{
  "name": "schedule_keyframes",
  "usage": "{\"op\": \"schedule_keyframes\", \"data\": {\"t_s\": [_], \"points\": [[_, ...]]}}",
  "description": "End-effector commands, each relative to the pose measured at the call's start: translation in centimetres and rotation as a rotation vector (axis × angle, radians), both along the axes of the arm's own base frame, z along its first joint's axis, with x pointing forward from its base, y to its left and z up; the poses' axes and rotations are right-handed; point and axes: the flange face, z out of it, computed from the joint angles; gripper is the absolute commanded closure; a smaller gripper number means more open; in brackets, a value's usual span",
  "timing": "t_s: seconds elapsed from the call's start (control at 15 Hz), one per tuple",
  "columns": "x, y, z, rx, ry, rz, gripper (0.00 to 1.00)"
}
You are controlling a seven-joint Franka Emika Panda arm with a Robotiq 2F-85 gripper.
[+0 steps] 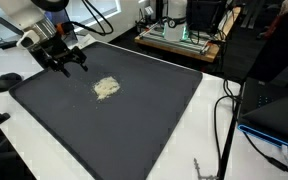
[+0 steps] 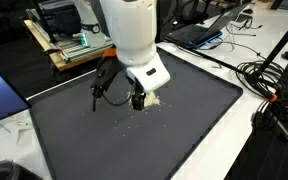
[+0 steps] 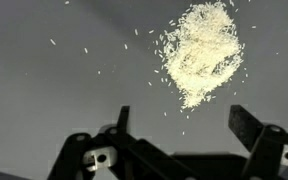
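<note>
The jaws stand wide open and hold nothing. The gripper (image 3: 179, 115) hangs low over the dark mat (image 1: 154, 120), just beside the pile of rice grains (image 3: 204, 50) and not touching it. The rice lies loose near the mat's middle, in no bowl or cup, so probably that is why single grains scatter around the heap.

Lab with laptop (image 1: 276, 112), tangled cables (image 2: 265, 78)

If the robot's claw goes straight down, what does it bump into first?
Probably the flat dark grey mat, just beside the small pile of pale rice grains. The open gripper hangs over bare mat, though depth is unclear.
</note>
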Motion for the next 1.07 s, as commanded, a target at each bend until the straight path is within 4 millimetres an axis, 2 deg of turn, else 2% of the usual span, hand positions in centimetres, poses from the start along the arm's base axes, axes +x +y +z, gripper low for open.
{"op": "schedule_keyframes", "data": {"t_s": [0.0,0.33,0.53,1.0], "points": [[-1.9,-1.9,-2.0,0.1,-0.035,-0.058,0.0],[-5.6,-5.2,-4.8,0.195,-0.087,-0.208,0.0],[-8.0,-6.5,-5.5,0.245,-0.105,-0.303,0.0],[-13.5,-4.9,-3.0,0.273,0.009,-0.574,0.0]]}}
